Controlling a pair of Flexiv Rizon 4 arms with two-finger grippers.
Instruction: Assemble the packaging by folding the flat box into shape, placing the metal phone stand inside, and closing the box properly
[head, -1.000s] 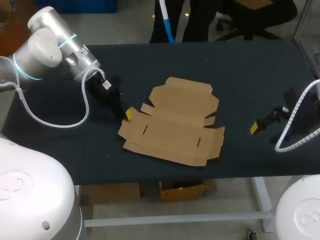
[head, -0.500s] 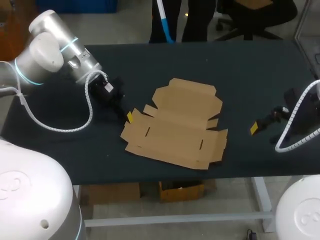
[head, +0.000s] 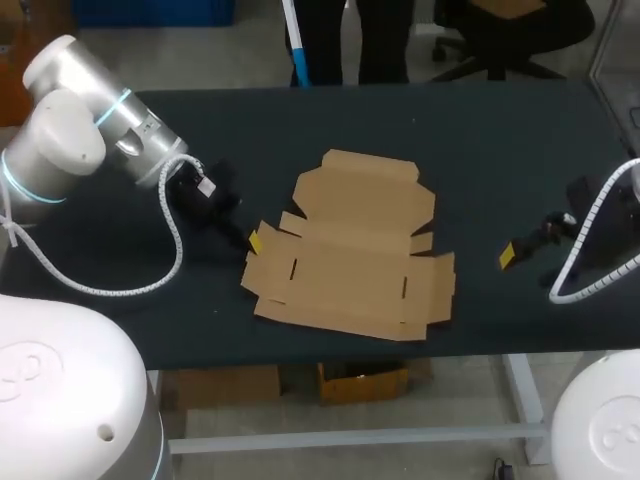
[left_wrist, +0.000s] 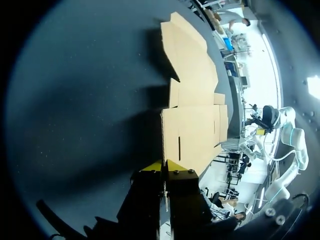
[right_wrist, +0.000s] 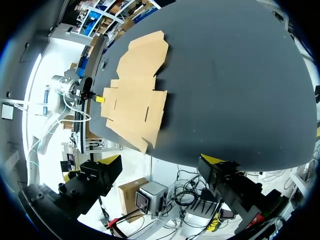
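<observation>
Your flat brown cardboard box blank (head: 352, 250) is lying unfolded mid-way across the black table (head: 480, 150), so I'd say you're right at the start, on the folding step with nothing shaped yet. The left gripper (head: 254, 240) sits at the blank's left side flap (head: 268, 262) with its yellow tips pressed together, can't tell if any cardboard is actually caught between them. The right gripper (right_wrist: 162, 161) hangs well off to the right, fingers spread wide, holding nothing. No metal phone stand visible anywhere. Next move probably calls for turning the flat blank straight on the table with the left gripper while the right gripper stays still
</observation>
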